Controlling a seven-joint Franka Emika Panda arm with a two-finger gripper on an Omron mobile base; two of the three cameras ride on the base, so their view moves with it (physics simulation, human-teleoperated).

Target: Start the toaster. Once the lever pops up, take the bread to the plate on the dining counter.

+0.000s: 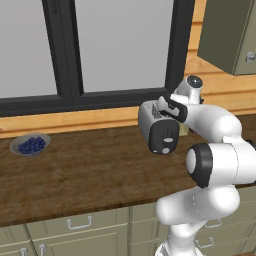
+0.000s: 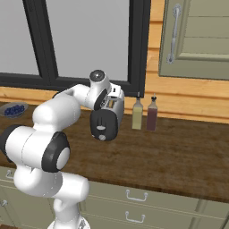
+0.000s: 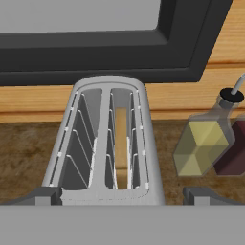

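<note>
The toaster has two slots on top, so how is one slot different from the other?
Seen from the hand view, the boxy silver-white toaster has a right slot holding the flat tan-brown bread, standing upright between the wire guides. The left slot holds nothing, only grey wires and a dark floor. The right slot lies nearer the yellow oil bottle, the left slot farther from it. Both are long, narrow and wire-lined.

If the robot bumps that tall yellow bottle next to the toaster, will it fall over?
Probably, yes. The yellow bottle is tall with a small base, so a sideways bump near its narrow neck could likely tip it. It stands right beside the dark red bottle, so that one might get knocked too. It looks glassy, perhaps slippery and breakable.
</note>
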